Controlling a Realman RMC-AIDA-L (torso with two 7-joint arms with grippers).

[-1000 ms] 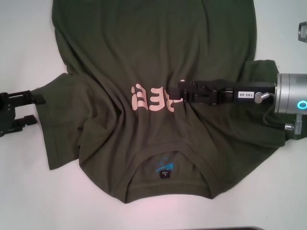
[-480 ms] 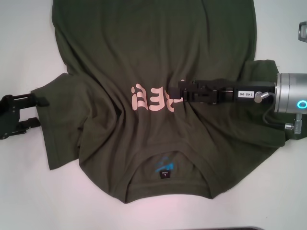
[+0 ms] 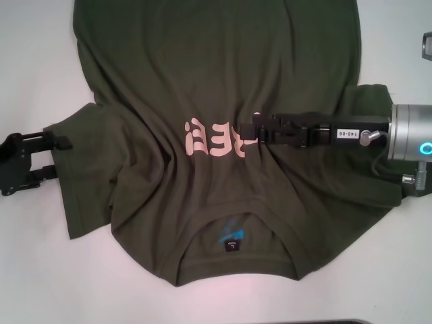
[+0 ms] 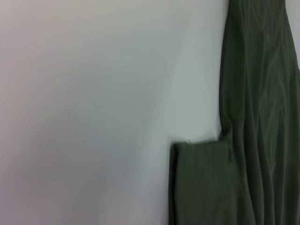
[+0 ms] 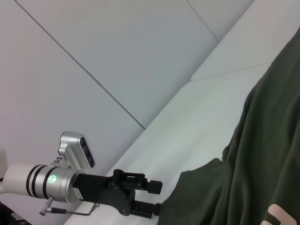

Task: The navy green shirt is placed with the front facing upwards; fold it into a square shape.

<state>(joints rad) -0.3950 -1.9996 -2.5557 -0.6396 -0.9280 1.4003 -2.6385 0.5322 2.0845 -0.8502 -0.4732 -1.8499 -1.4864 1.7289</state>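
Navy green shirt (image 3: 216, 135) lies face up on table (image 3: 27, 67), collar nearest robot, long axis running away from it. Left gripper (image 3: 57, 156), jaws apart, sits at left sleeve hem. Right gripper (image 3: 251, 131) over chest lettering, jaws can't tell. Tag on it reads 140-06; neck label "L"

Navy green shirt (image 3: 216, 81): dark olive green, plain weave, pale pink chest lettering (image 3: 214, 137), black neck label (image 3: 231, 241) with blue print. Worktop (image 3: 34, 67): white. Left tool (image 3: 52, 155): black. Right tool (image 3: 253, 129): black, silver wrist housing (image 3: 412, 131) with cyan ring light.
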